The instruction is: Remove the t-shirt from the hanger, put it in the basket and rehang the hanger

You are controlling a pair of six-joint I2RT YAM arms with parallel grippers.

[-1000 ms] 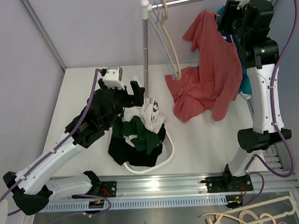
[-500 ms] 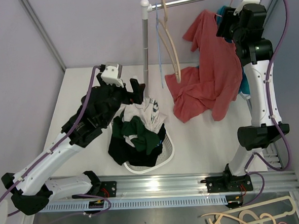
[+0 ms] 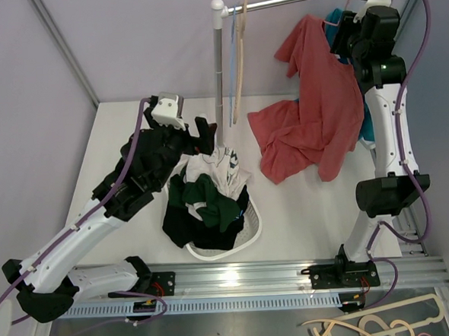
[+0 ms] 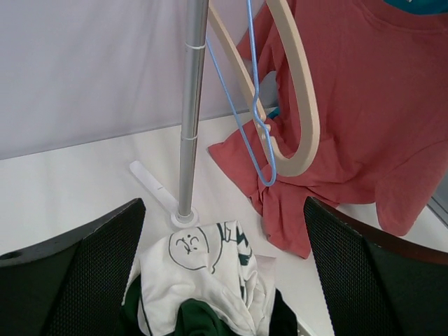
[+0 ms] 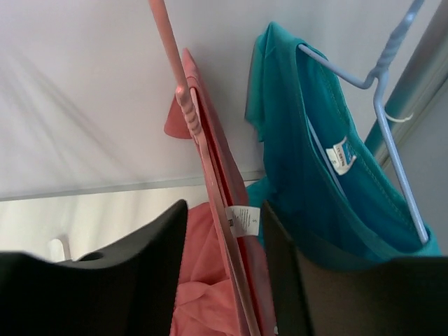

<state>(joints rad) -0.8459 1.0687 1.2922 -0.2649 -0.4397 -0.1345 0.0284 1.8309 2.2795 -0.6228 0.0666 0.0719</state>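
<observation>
**Right pincer (image 5: 224, 238) poised at the red t-shirt (image 3: 320, 116), not yet off its pink hanger (image 5: 183, 98).**
Its jaws stand apart around the collar, gripping nothing, apparently set to free the shirt. The left pincer (image 4: 224, 206) gapes empty above one basket (image 3: 248, 239). Two shirts hang, red and teal (image 5: 315, 175), beside two bare hangers (image 4: 301, 105).
</observation>
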